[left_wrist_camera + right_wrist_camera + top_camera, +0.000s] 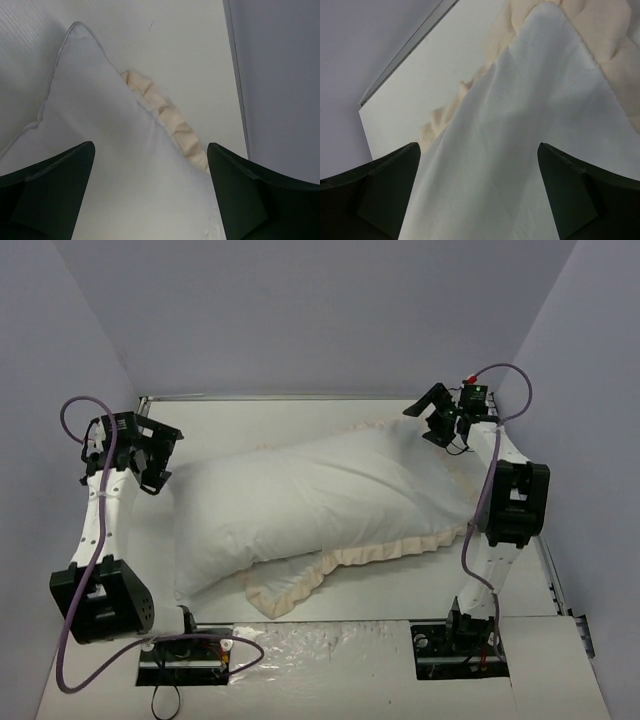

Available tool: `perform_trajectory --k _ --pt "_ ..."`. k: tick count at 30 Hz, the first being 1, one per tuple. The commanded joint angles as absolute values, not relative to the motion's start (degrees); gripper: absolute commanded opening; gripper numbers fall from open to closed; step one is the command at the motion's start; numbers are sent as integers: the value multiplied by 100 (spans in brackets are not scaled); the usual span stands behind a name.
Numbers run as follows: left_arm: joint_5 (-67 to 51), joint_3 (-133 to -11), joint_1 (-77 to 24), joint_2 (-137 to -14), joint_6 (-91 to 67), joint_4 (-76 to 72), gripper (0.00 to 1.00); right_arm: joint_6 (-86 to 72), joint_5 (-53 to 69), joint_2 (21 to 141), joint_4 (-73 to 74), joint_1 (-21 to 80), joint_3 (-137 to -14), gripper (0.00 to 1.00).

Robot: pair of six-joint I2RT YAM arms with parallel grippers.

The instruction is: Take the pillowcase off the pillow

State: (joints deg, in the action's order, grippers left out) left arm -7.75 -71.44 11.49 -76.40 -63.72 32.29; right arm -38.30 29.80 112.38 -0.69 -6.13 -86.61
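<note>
The pillow [290,505] lies plump across the bench [390,590], its left end bare, on top of the frilled pillowcase [340,558] (whether its right end sits inside the cover, I cannot tell). The left claw [150,458] and right claw [433,417] hang spread, gripping nothing. I'd judge the job mostly done. I can see no writing to read.

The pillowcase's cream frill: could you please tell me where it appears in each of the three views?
Top external: the cream frill runs along the bedding's near edge, from lower centre up to the right.
Left wrist: it crosses the centre as a diagonal ruffled strip.
Right wrist: it fills the upper right corner.
Shared landmark: the white table lies bare beside the frill in every view.
</note>
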Motion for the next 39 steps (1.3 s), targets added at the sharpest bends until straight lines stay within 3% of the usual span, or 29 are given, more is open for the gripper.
perform_trajectory --k 1,8,12,15,16,18,19,22,27,34,39 --pt "-1221 -7233 1309 -8085 -6627 3050 94 -4623 2726 11662 -378 -247 -9087 100" --pt "-1336 -7611 1318 -9052 -6328 3059 94 -4799 2435 12383 -395 130 -9378 99" --pt "-1266 -7971 1310 -9640 -6039 3303 95 -4869 2513 12559 -439 149 -9457 86" --pt "-1213 -8174 1310 -9826 -5757 3515 100 -4887 2794 12525 -606 141 -9352 63" --pt "-1230 -8165 1301 -9835 -5644 3533 92 -4904 2882 12481 -693 132 -9282 48" --pt "-1257 -8113 1275 -9844 -5520 3595 84 -4939 3084 12437 -756 114 -9211 33" --pt "-1361 -8086 1257 -9844 -5398 3603 79 -4948 3146 12384 -799 106 -9176 20" --pt "-1398 -7963 1222 -9713 -5108 3674 79 -4966 3357 12253 -861 88 -9036 0" --pt "-590 -8139 1274 -9001 -4413 4236 96 -4825 3533 11997 -888 79 -8824 0" --pt "-483 -7631 1345 -8394 -4324 4211 95 -4808 3858 11629 -1028 26 -8737 0" --pt "-1167 -7076 1336 -8455 -4403 3596 95 -4948 4174 11199 -1536 26 -8508 0"
